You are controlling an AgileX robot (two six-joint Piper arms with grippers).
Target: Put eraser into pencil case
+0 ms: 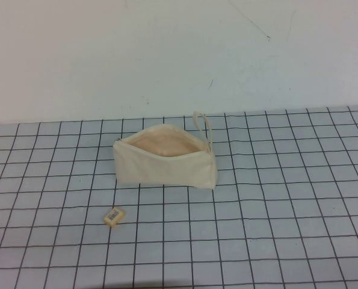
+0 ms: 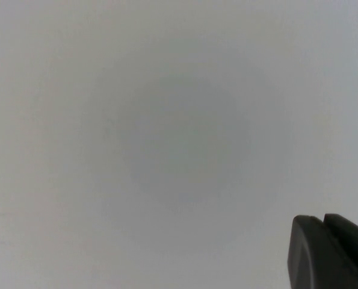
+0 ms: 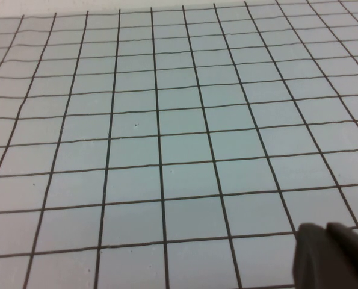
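The pencil case is a cream-white canvas pouch lying on the gridded table, its zip open and its tan-peach lining showing, with a fabric loop at its far right end. The eraser is a tiny cream-yellow block with a dark label, lying on the table in front of the pouch's left end. Neither arm shows in the high view. My left gripper is shut and faces a plain pale surface. My right gripper is shut and empty above bare grid squares. Neither wrist view shows the eraser or the pouch.
The table is pale blue-grey with a black grid, and a white wall rises behind it. The grid also fills the right wrist view.
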